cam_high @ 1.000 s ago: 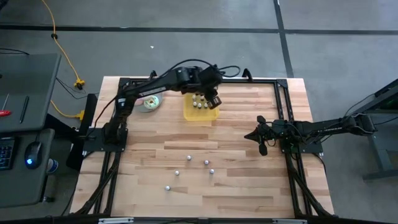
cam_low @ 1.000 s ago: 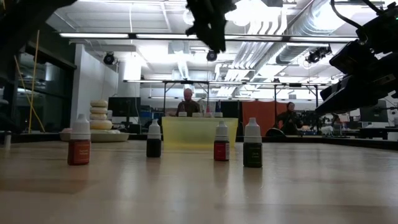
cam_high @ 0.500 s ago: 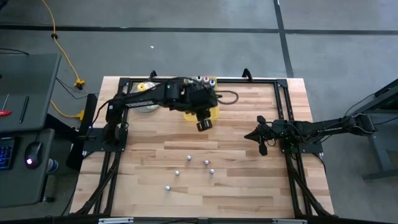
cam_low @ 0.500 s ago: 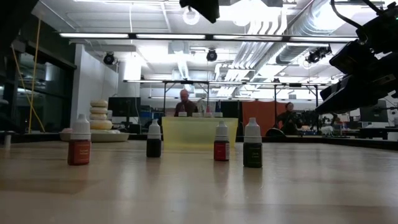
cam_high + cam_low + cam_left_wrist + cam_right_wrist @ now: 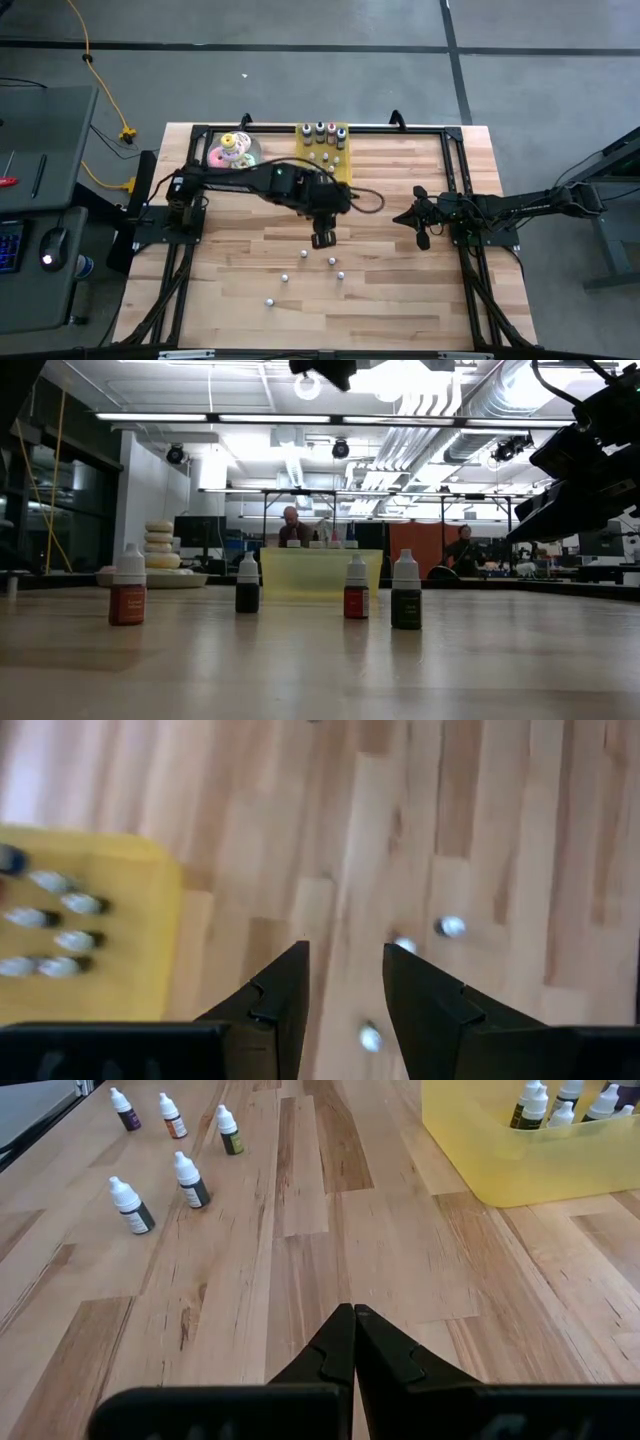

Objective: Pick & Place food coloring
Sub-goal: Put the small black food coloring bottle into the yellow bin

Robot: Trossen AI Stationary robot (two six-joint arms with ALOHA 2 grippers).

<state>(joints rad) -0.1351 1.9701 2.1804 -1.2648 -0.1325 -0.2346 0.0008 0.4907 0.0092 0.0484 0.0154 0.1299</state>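
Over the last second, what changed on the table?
The left gripper swung from above the yellow tray out toward the five loose bottles, fingers open and empty. The bottles, tray, donut plate and right gripper, shut at the right side, stayed put.

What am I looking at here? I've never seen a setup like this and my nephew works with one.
It is a robot with two dark arms at a wooden table, each ending in a two-finger claw. One picture looks straight down, one looks level across the tabletop, and two come from cameras on the wrists. The left claw is open and empty, reaching out over the middle of the table, close to the loose bottles. The right claw waits shut at the right side, holding nothing. Five small food coloring bottles stand loose on the wood. More bottles stand in a yellow tray at the far edge. Next to it, a plate of donuts. People show in the room behind.
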